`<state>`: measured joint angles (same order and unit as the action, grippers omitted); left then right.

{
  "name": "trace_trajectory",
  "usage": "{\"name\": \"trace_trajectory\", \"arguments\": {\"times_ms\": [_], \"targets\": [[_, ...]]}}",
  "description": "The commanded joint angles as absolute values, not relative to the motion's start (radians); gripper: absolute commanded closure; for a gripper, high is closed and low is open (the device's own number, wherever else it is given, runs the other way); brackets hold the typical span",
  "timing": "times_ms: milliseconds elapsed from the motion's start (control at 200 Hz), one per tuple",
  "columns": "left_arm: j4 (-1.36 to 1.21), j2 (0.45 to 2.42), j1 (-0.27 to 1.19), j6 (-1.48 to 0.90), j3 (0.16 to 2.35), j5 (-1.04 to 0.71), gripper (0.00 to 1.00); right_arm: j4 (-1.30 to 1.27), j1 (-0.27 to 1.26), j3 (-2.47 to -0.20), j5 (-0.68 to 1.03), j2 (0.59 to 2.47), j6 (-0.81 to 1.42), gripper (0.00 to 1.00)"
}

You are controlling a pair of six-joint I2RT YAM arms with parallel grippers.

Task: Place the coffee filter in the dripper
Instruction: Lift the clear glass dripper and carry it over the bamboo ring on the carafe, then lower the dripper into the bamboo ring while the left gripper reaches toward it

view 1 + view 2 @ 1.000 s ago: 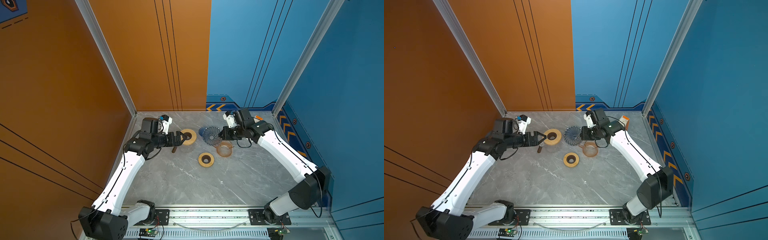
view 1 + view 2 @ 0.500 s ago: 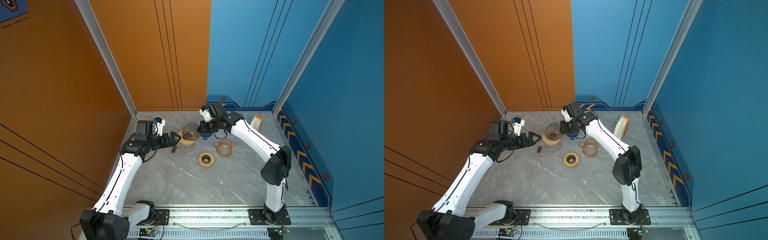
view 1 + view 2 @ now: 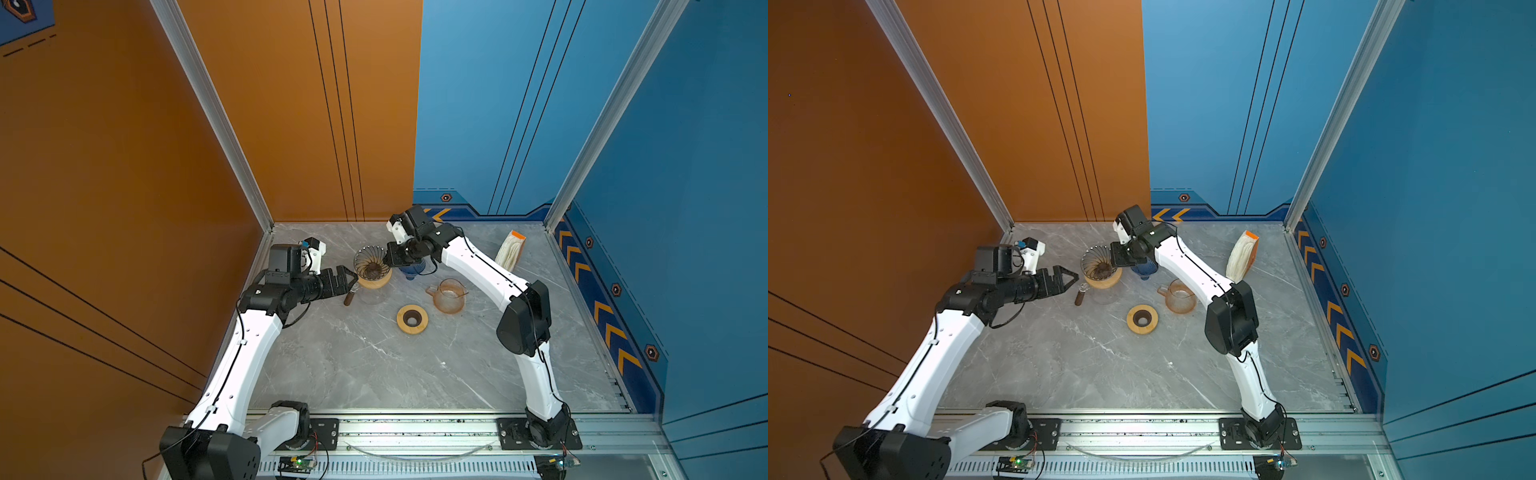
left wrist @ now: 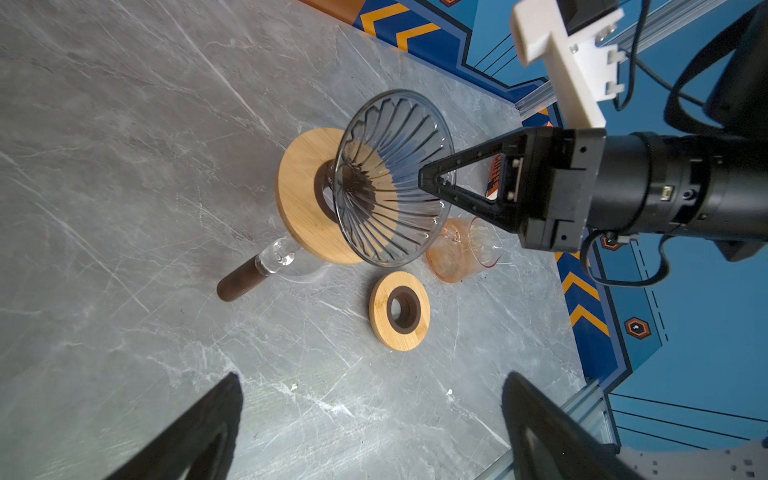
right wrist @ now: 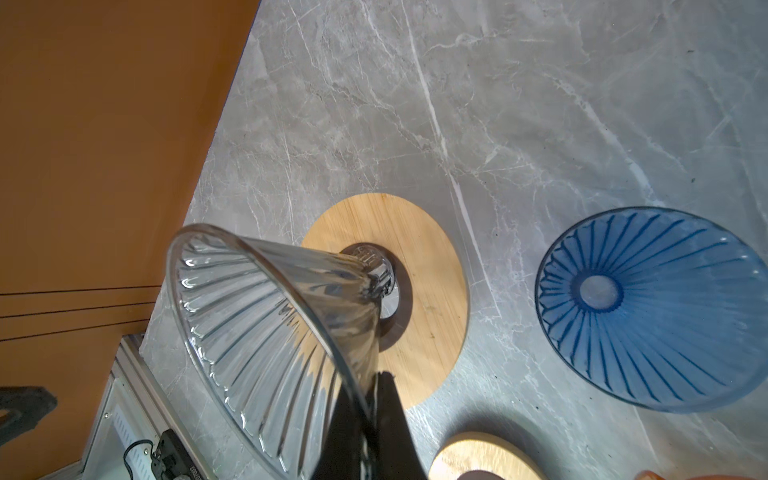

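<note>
On the grey tabletop [image 3: 374,365] the step in hand is judged to be preparation: a dripper is being set on its stand, and no filter has been fetched yet. The left pincer [image 3: 347,276] is held wide open and empty, just beside the dark handle [image 4: 241,282] of a glass pot [image 3: 372,296]. The right pincer [image 4: 434,183] is clamped shut on the rim of the clear dripper [image 4: 390,178]. The dripper is held tilted, with its narrow stem at the hole of the wooden ring [image 5: 428,291] that lies on the pot. Whether the stem is seated in that hole cannot be told. The stack of coffee filters [image 3: 512,253] is found on edge at the back right of the tabletop, well apart from the clear dripper. A blue dripper [image 5: 652,307] stands near the wooden ring. A pink jug [image 3: 449,295] and a smaller wooden ring [image 3: 412,318] lie nearer the front.

For the next move, the clear dripper would need to be brought upright, lowered until its stem sits in the hole, and released gently at the thin glass rim. The pot could be steadied by its handle meanwhile. Only then can a single filter be drawn from the stack and laid into the clear dripper.
</note>
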<state>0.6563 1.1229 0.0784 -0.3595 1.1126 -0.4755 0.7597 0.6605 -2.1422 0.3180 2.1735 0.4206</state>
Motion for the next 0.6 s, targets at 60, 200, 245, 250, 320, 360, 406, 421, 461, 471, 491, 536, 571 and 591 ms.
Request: {"name": "trace_trajectory", "arguments": {"times_ms": [60, 200, 245, 250, 320, 360, 406, 421, 461, 471, 491, 536, 571, 591], "targets": [[0.685, 1.101, 0.069, -0.354, 1.092, -0.491, 0.02, 0.768, 0.667, -2.168, 0.329, 2.203, 0.451, 1.0], [0.687, 1.094, 0.067, -0.356, 1.092, -0.484, 0.02, 0.777, 0.669, -2.167, 0.35, 2.214, 0.461, 1.0], [0.688, 1.092, 0.065, -0.356, 1.092, -0.483, 0.02, 0.786, 0.669, -2.169, 0.35, 2.215, 0.462, 1.0], [0.687, 1.092, 0.066, -0.357, 1.092, -0.482, 0.02, 0.787, 0.669, -2.169, 0.351, 2.215, 0.462, 1.0], [0.689, 1.092, 0.064, -0.355, 1.094, -0.487, 0.02, 0.808, 0.669, -2.168, 0.35, 2.216, 0.461, 1.0], [0.688, 1.091, 0.064, -0.353, 1.094, -0.488, 0.02, 0.824, 0.669, -2.169, 0.349, 2.215, 0.461, 1.0], [0.689, 1.091, 0.063, -0.351, 1.092, -0.485, 0.02, 0.841, 0.67, -2.166, 0.348, 2.217, 0.459, 1.0], [0.688, 1.092, 0.063, -0.349, 1.092, -0.485, 0.02, 0.846, 0.67, -2.165, 0.346, 2.217, 0.459, 1.0], [0.688, 1.096, 0.061, -0.347, 1.09, -0.487, 0.02, 0.858, 0.67, -2.166, 0.34, 2.218, 0.459, 1.0], [0.689, 1.097, 0.061, -0.347, 1.09, -0.487, 0.02, 0.862, 0.671, -2.165, 0.337, 2.218, 0.458, 1.0], [0.688, 1.099, 0.061, -0.347, 1.09, -0.488, 0.02, 0.867, 0.672, -2.164, 0.333, 2.218, 0.457, 1.0], [0.688, 1.106, 0.061, -0.343, 1.092, -0.489, 0.02, 0.879, 0.674, -2.164, 0.326, 2.22, 0.457, 1.0], [0.688, 1.111, 0.061, -0.342, 1.093, -0.492, 0.02, 0.887, 0.675, -2.164, 0.325, 2.22, 0.456, 1.0], [0.689, 1.113, 0.061, -0.342, 1.094, -0.493, 0.02, 0.89, 0.676, -2.164, 0.324, 2.22, 0.457, 1.0]]}}
